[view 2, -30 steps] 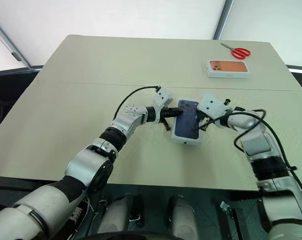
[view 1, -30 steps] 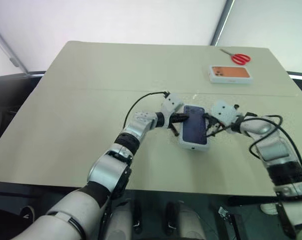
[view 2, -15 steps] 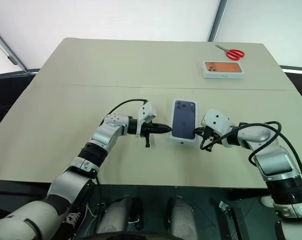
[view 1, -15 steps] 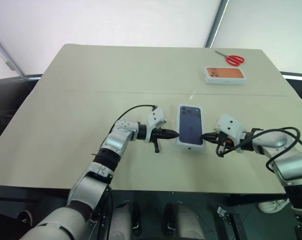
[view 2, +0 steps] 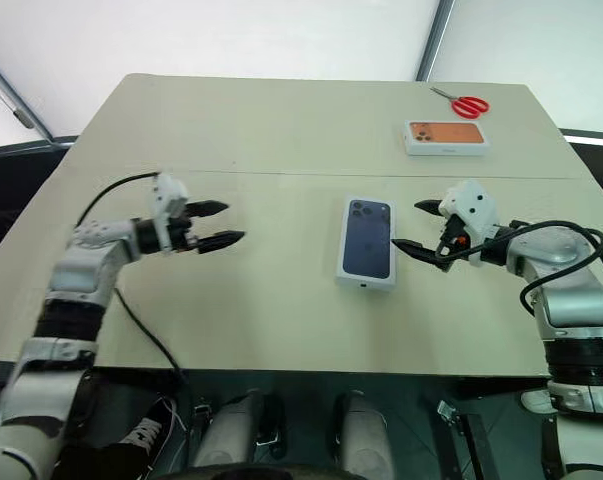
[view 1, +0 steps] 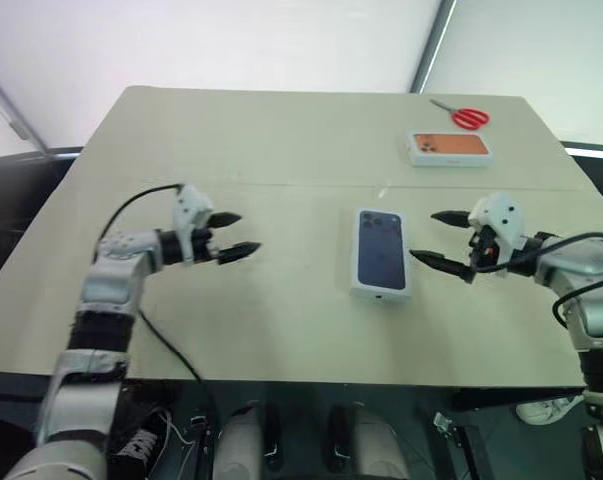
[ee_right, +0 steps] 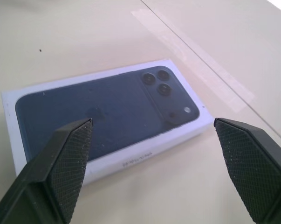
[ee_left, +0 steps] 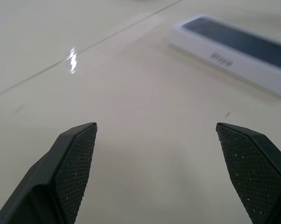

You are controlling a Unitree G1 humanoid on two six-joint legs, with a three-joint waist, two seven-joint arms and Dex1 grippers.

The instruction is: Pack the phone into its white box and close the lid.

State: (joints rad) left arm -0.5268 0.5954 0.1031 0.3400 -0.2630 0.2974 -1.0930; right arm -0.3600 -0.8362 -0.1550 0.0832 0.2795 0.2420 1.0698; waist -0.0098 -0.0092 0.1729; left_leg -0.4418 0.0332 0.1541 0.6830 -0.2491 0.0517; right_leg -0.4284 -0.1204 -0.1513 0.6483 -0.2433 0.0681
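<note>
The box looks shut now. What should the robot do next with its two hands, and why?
Probably just pull both arms back and rest. The lid, with its dark blue phone picture, sits flat and square on the table, so the packing looks finished. The left gripper is open and far from it; the right gripper is open beside it, touching nothing. Nothing seems left to push.

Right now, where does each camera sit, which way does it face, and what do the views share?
Left and right eye views: head stereo pair, facing forward and down at the table, both arms, open left gripper and right gripper.
Left wrist view: along its open fingers, lid ahead.
Right wrist view: along its open fingers, over the lid's phone picture.
Shared: the closed lid.
</note>
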